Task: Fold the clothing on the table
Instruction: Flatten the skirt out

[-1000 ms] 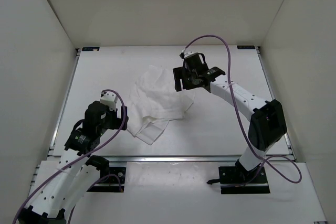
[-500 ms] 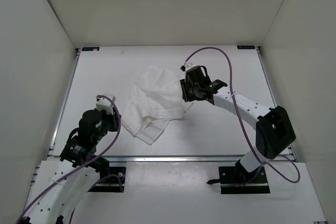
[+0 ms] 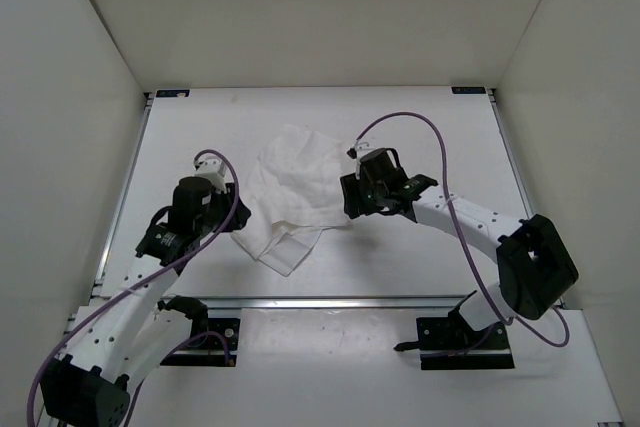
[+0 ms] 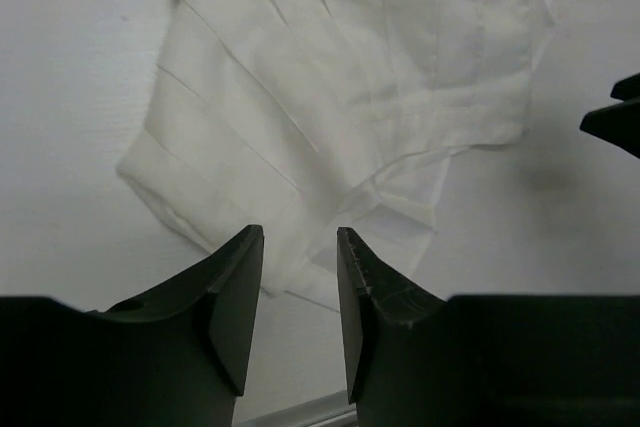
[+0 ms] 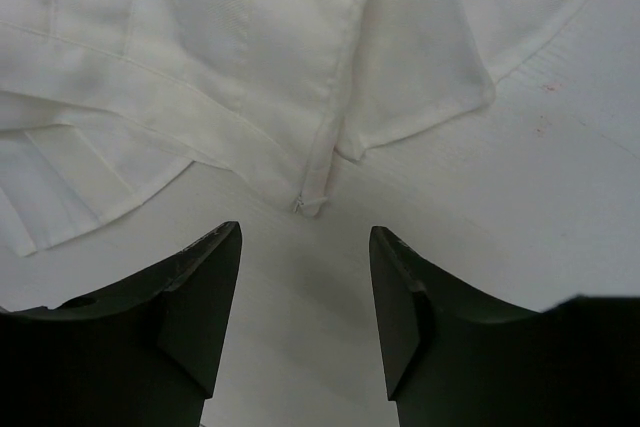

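My left hand (image 4: 300, 239) and right hand (image 5: 305, 232) released, empty, poised at clothing (image 3: 295, 187) edges; next I pinch hems, fold across worktop (image 3: 430, 127).

Plain matte white walls on three sides: left wall (image 3: 70, 147), far wall (image 3: 320, 17), right wall (image 3: 585, 127). Side walls slope outward toward the top. White ledge (image 3: 330, 352) along near side. Light even and diffuse; shadows soft and faint.
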Controlling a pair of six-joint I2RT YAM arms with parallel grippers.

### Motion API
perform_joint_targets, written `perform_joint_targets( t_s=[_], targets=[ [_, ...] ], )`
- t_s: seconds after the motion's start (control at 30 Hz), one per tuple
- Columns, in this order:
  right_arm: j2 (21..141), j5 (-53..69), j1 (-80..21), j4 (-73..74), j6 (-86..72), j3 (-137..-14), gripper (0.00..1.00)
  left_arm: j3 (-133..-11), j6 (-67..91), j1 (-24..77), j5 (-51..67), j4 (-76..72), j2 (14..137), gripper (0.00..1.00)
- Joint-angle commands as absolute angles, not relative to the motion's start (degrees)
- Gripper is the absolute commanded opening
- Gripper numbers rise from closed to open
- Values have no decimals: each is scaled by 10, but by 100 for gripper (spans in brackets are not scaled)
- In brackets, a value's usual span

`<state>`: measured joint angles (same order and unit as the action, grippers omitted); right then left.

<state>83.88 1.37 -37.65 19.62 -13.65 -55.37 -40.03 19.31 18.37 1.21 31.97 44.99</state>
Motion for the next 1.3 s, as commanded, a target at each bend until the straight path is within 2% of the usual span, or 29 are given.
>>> perform_joint_targets(
  t_s=[0.0,0.23,0.4,0.53,0.63,0.7,1.27],
  targets=[
    [855,24,-381,141,-143,-548,51,-363,275,200,50,285,446,46],
    [924,21,-384,134,-151,-561,51,-325,298,184,59,293,443,42],
    [965,25,-390,125,-157,-563,47,-290,322,189,63,279,438,45],
    [979,24,-396,122,-163,-570,30,-268,333,196,59,264,438,44],
    [979,26,-394,124,-163,-574,7,-250,344,200,46,258,440,44],
    [978,29,-394,125,-164,-577,1,-244,347,205,40,256,446,44],
    [990,45,-392,130,-154,-586,0,-203,363,238,18,207,528,45]
  ],
)
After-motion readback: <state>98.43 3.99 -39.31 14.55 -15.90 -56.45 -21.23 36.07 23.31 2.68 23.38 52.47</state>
